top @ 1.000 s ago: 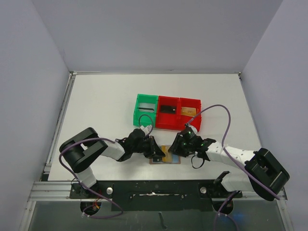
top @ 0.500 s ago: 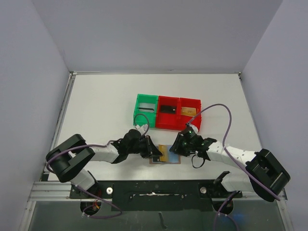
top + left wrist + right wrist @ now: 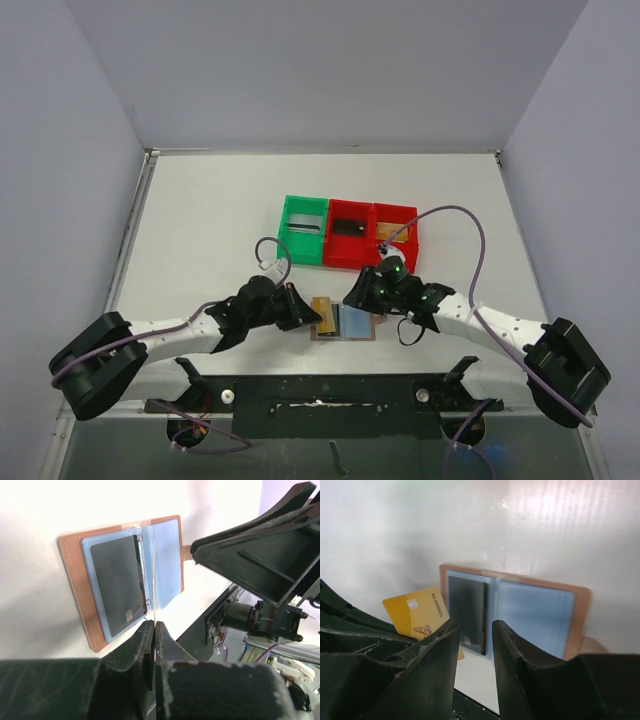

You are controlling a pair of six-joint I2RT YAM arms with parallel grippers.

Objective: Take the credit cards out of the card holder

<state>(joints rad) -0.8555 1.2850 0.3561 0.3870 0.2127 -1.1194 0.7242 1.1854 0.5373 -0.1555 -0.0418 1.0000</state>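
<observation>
Here the card holder [image 3: 355, 323] is laid open at the near side of the table [image 3: 200, 230], a yellow card [image 3: 418, 612] is pinched in the closed left gripper [image 3: 154, 629] for removal, and the part-open, empty right gripper [image 3: 476, 627] is poised above it, probably to take over the yellow card.

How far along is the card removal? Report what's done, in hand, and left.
Done: the card holder lies open, and what look like two cards sit in the red bin. In hand: the left gripper is shut on a yellow card, out of the pockets. Left: a dark card sits in its pocket; the right gripper hovers open above.
</observation>
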